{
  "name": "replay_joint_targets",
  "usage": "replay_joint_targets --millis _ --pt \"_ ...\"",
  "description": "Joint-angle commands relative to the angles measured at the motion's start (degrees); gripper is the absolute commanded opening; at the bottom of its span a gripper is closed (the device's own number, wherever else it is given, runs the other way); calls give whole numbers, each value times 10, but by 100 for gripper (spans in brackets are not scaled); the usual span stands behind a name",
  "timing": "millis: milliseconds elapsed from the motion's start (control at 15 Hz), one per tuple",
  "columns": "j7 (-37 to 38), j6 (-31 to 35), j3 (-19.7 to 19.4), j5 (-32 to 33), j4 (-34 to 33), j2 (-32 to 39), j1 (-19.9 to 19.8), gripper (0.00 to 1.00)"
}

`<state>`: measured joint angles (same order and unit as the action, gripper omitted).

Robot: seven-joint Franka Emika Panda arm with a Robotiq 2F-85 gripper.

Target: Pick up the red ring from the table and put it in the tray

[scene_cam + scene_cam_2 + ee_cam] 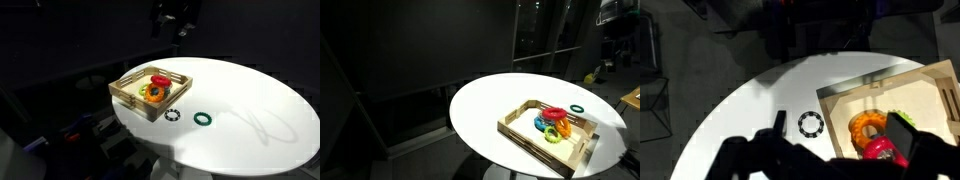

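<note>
Gripper [840,135] hangs wide open above the tray [125,100], red ring [159,78] lying inside.

A large round white-topped table [262,98] fills the centre of both exterior views. A shallow tan slatted wooden tray [165,101] sits on its left part in an exterior view. Just right of the tray, directly on the tabletop, lie a small black-and-white beaded ring [167,114] and, a little further right, a thin dark green ring [197,118], the two apart.
</note>
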<state>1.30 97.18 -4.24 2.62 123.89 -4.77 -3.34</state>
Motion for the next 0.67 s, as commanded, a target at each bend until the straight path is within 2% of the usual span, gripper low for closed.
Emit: replay_joint_targets --millis 0,600 --pt "-28 -22 -4 18 3 -54 -8 100" --pt "-36 4 -16 12 28 -172 -15 100"
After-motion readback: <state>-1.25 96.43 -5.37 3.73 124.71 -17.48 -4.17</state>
